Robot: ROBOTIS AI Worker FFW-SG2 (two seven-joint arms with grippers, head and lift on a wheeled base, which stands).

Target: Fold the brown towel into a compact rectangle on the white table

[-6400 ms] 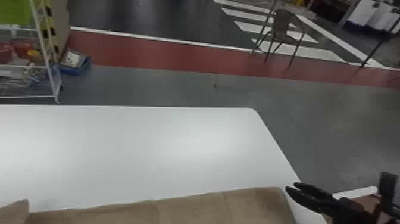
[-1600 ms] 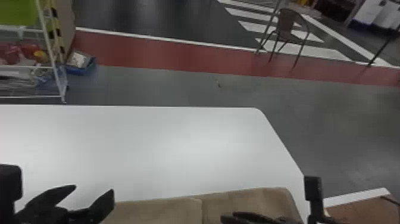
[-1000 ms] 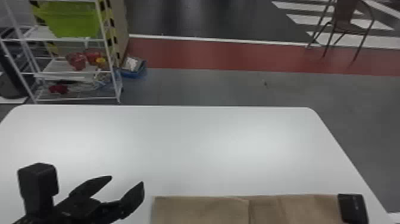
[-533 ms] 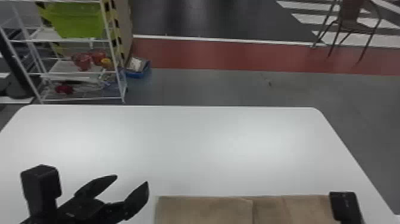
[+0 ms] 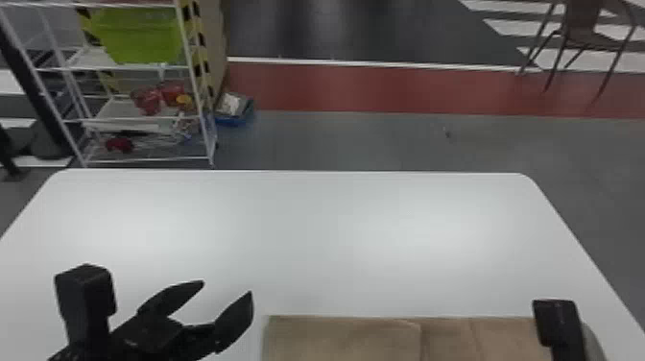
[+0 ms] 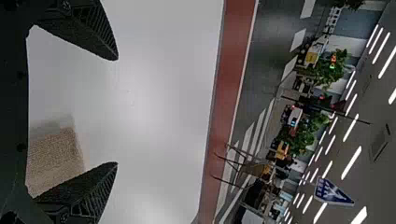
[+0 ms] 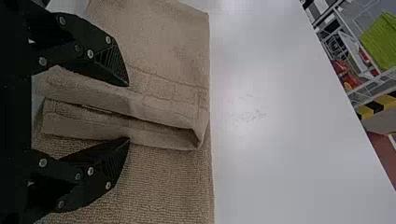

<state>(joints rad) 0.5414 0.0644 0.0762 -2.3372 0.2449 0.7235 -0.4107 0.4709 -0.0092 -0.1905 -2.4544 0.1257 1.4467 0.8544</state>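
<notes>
Shelving (image 5: 91,59) with a green bin (image 5: 144,41) stands on the floor past your white table's (image 5: 312,245) far left corner, and a blue box (image 5: 233,119) sits just beside it. Coming right, you have your left gripper (image 5: 228,288) over the table, its two fingers well apart with nothing between their tips, just left of the towel. Your brown towel (image 5: 336,338) lies partly folded on the table, low in the head view and reaching across to your right gripper (image 5: 559,322). In the right wrist view, the right gripper (image 7: 128,112) has its fingers apart over the towel, layered folds showing in the gap; you can't tell whether the tips touch the cloth. Farthest right, a chair (image 5: 583,26) stands on the floor beyond the table.
</notes>
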